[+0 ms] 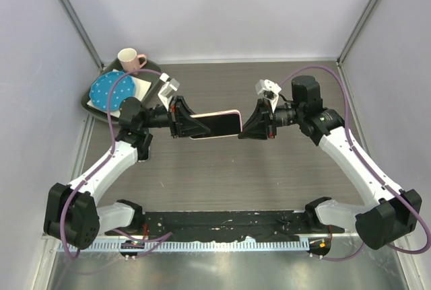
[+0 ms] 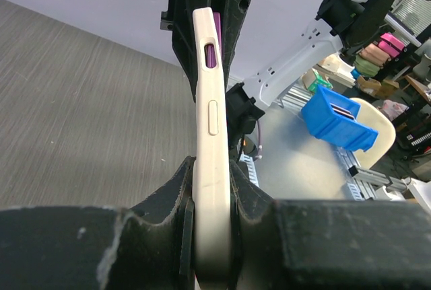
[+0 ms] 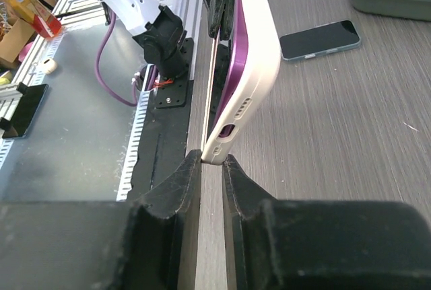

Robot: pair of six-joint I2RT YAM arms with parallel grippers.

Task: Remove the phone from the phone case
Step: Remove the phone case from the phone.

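Two ends of case (image 2: 210, 135) clamped by left hand (image 2: 212, 192), right hand (image 3: 212, 163); phone (image 3: 236, 68) mostly sheathed, I see purple from wrists.

clearance | I am finding open table (image 1: 269, 182) beneath the phone case (image 1: 217, 123) | my left gripper (image 1: 190, 126) and right gripper (image 1: 244, 129) are blocking both its ends | tray (image 1: 90, 102) with plate (image 1: 111, 89) and mug (image 1: 129, 59) is crowding the far-left corner | spare phone (image 3: 320, 38) is lying flat near the tray, in my way low down
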